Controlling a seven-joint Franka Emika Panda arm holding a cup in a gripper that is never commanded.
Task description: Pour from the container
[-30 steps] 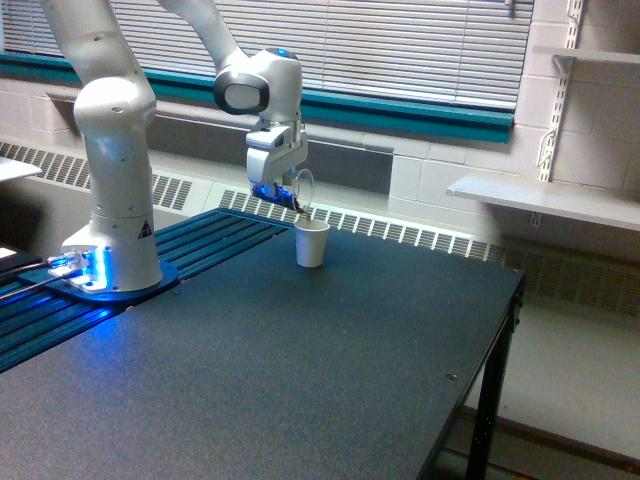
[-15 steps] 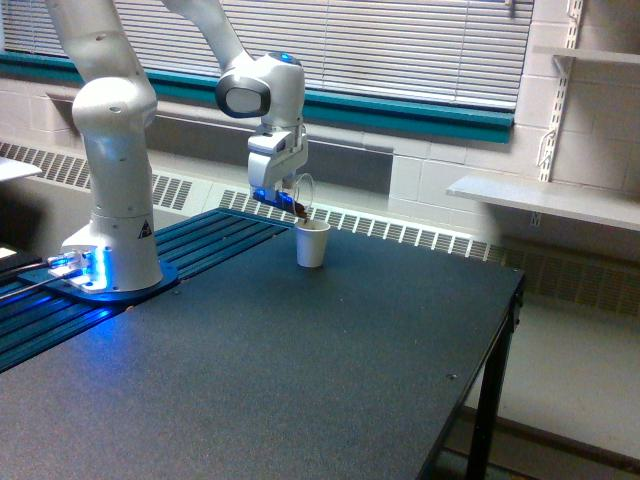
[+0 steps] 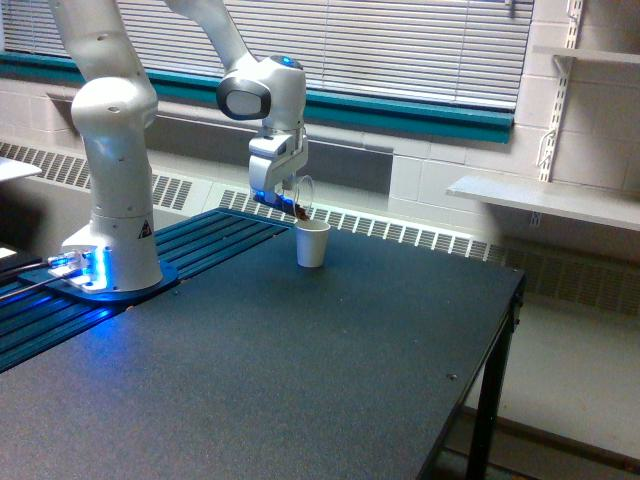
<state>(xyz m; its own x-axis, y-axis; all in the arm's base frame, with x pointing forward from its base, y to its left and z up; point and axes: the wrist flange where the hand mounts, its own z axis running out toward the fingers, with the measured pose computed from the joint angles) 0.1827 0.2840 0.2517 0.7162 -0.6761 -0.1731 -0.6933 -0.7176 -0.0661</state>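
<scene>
White robot arm (image 3: 110,150) on dark worktop (image 3: 300,360), w/ end effector (image 3: 278,192) clamped on small clear cup (image 3: 299,194), tipped on its side, mouth toward 4 o'clock, dark brown grains gathered at lower lip. White paper cup (image 3: 312,243) upright directly beneath at 6 o'clock, not touching. Vs. a sec ago: wrist barely moved, clear cup tilt about the same, paper cup unmoved. Probably mid-pour, w/ spout lined up over paper cup's rim; no falling stream resolvable at this size. Amt already transferred: can't tell.
</scene>
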